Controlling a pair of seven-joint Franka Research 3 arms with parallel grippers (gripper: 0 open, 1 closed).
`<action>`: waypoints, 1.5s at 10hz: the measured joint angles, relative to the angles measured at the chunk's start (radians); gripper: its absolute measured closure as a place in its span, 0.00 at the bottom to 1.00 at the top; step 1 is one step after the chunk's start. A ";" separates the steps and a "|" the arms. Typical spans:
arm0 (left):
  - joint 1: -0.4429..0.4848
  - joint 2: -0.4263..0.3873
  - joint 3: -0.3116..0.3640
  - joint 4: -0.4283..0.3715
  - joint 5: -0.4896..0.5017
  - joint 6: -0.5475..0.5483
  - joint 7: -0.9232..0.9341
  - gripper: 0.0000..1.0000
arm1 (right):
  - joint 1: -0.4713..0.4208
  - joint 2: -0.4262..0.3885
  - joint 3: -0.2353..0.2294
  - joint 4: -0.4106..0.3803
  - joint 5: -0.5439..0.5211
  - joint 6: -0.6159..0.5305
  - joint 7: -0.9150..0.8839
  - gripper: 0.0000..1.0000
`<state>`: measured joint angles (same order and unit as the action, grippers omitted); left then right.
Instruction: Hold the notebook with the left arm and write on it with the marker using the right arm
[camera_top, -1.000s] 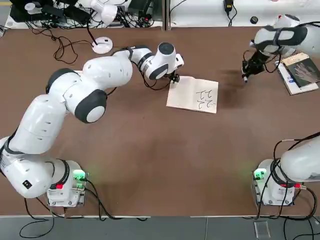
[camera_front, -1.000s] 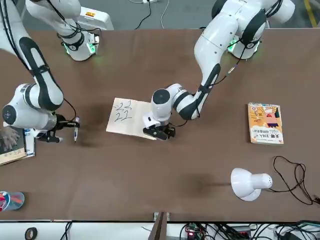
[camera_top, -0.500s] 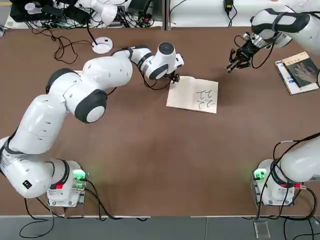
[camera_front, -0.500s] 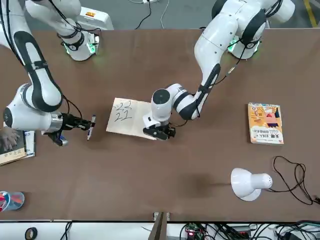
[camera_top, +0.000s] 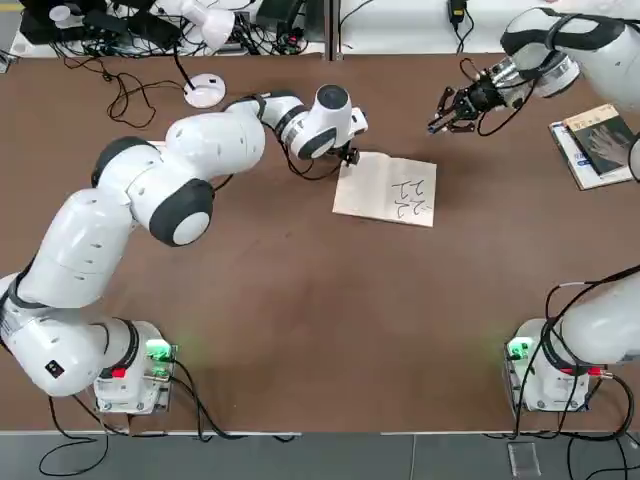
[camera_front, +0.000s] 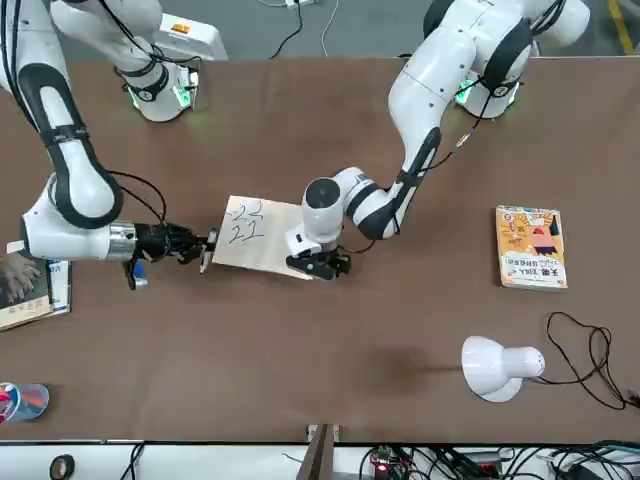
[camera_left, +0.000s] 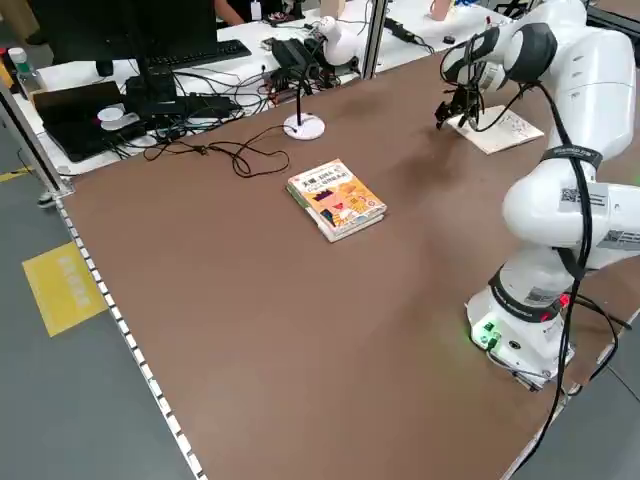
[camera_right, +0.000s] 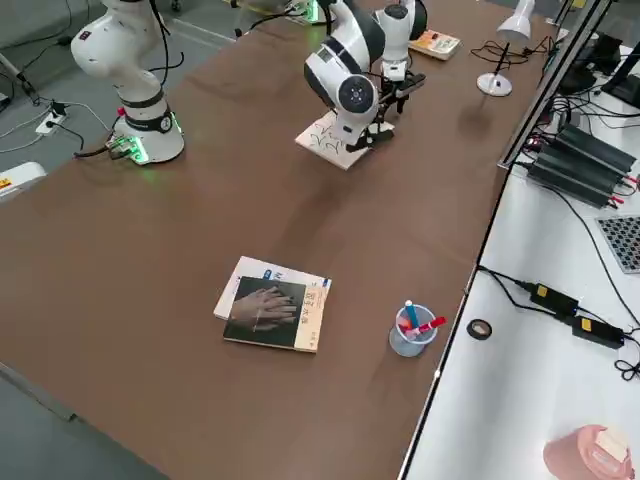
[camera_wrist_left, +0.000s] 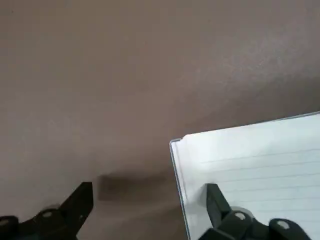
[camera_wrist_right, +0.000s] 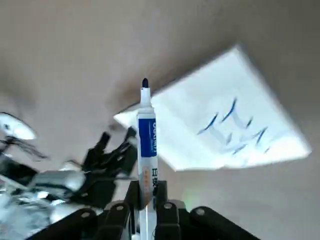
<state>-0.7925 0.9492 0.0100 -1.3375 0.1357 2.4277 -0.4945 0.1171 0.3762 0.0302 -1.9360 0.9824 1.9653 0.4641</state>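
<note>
While the right gripper (camera_wrist_right: 146, 192) clamps the marker (camera_wrist_right: 146, 137), slim, white-barrelled with a blue band, tip outward, we note it near the notebook's (camera_top: 385, 188) far edge, apart from the page. We find the left gripper (camera_wrist_left: 150, 197) spread open, one finger on the flat cream notebook's corner.

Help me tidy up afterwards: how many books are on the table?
3: the notebook mid-table under the left gripper, the orange book toward the robot's left, the dark-covered book at its right, atop something white.
</note>
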 joint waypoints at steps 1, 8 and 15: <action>0.000 0.000 0.000 0.000 0.000 0.000 0.000 0.00 | 0.001 0.000 0.000 0.000 0.039 -0.024 0.040 0.82; 0.000 0.000 0.000 0.000 0.000 0.000 0.000 0.00 | -0.009 0.019 0.003 -0.054 0.206 -0.089 0.075 0.82; 0.000 0.000 0.000 0.000 0.000 0.000 0.000 0.00 | -0.009 0.056 0.028 -0.218 0.317 -0.092 -0.157 0.82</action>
<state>-0.7924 0.9494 0.0105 -1.3376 0.1357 2.4277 -0.4941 0.1081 0.4324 0.0585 -2.1544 1.2991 1.8737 0.3076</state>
